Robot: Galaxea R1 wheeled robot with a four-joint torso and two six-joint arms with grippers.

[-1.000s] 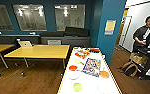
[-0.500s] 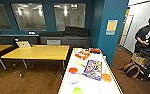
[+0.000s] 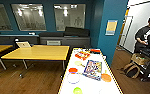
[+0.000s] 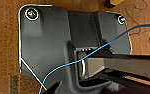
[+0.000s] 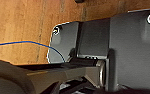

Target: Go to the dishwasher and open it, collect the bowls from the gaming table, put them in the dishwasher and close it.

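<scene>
The gaming table (image 3: 63,82) stands right in front of me in the head view, with a white top, a yellow rim and a colourful graphic (image 3: 93,69) in the middle. Several bowls lie on it: a red-orange bowl (image 3: 73,70), a white bowl with a purple rim (image 3: 73,78), a green bowl (image 3: 77,90) at the near edge and an orange bowl (image 3: 106,77) on the right. Red and orange items (image 3: 83,55) sit at the far end. The dishwasher is out of view. Both wrist views look down on wooden floor (image 4: 6,50) past the robot's dark plate.
Yellow desks (image 3: 38,52) stand to the left with a laptop (image 3: 23,44) on one of them. A blue wall corner (image 3: 113,30) rises on the right. A person (image 3: 147,37) stands at the far right beside a bag (image 3: 131,70) on the floor.
The whole head view has shifted slightly, so the camera moved a little toward the gaming table. The bowls lie as before.
</scene>
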